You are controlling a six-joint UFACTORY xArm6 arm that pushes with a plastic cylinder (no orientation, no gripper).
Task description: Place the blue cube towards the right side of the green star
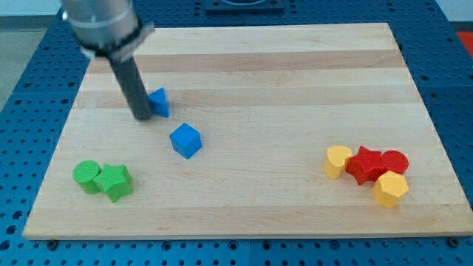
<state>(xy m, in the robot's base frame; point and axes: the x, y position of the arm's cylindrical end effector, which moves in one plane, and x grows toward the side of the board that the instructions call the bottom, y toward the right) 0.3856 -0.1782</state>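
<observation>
The blue cube (185, 140) sits on the wooden table (295, 66), above and to the view's right of the green star (114, 182), well apart from it; the star touches a green cylinder (87, 176) on its left. My tip (142, 117) rests up and to the left of the cube, just beside a second blue block (159, 102), which lies at its right and whose shape is triangular. There is no claw here, only the bare rod, so nothing is held or can be. To do this step well, I judge the tip should get to the cube's upper side and push it down the view with a slight leftward bias, stopping just beside the star's right edge without knocking it into the cylinder. Contact should be centred on a face, or the cube will spin away. The rod descends from the view's upper left, leaning slightly, with the arm's grey housing above it.
</observation>
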